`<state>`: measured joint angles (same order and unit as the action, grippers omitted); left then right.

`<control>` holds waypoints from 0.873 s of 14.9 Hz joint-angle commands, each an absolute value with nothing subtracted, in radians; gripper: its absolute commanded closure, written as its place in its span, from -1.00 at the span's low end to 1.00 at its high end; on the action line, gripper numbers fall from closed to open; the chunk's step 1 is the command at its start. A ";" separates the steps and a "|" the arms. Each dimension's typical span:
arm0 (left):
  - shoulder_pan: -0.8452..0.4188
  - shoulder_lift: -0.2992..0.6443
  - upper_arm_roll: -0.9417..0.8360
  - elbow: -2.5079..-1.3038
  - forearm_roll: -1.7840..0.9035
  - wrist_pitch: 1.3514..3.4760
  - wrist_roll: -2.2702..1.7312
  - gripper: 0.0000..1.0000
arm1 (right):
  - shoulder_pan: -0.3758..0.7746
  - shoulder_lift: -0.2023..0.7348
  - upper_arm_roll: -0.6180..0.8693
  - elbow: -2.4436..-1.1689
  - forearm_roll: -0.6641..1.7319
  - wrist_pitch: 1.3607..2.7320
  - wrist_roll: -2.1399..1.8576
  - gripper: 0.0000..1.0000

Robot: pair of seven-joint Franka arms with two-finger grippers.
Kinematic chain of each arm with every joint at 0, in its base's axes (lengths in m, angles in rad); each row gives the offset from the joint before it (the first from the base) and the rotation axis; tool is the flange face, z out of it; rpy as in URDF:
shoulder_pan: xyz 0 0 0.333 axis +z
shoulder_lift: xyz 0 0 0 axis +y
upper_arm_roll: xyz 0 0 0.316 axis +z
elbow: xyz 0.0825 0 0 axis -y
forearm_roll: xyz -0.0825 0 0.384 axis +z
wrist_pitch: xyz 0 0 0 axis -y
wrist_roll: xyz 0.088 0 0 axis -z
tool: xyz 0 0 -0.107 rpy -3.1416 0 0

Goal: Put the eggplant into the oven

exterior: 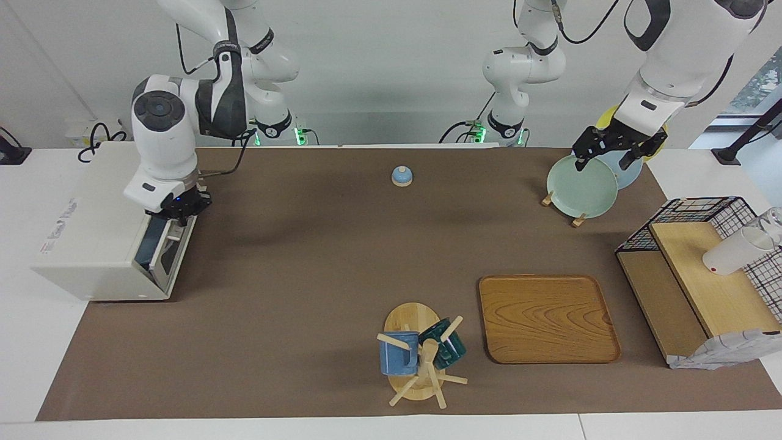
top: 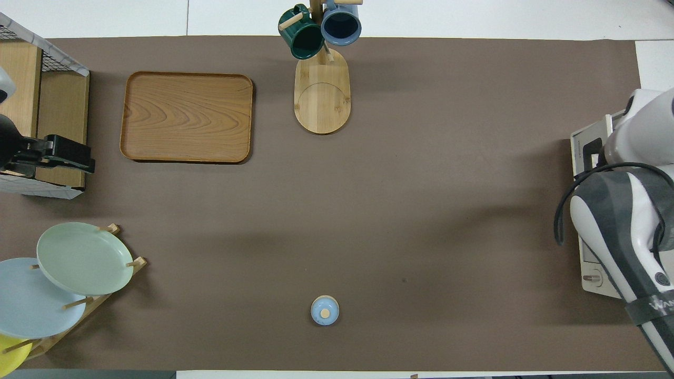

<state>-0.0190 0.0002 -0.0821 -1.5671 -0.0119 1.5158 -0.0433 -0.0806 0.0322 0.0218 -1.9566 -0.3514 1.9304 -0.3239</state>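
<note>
One closed right pincer (exterior: pixel 177 215) presses the oven (exterior: pixel 98 244) door; you would grip the stiff door by its top edge.

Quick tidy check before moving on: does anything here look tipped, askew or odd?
A white cup stands upright on the wooden shelf at the left arm's end. The oven door is tilted, not fully shut, with the right hand at its top edge.
</note>
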 commanded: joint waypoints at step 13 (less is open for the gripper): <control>-0.008 -0.029 -0.094 -1.597 0.005 1.514 -0.054 -1.00 | -0.015 0.087 0.043 -1.537 -0.055 1.503 -0.202 -0.80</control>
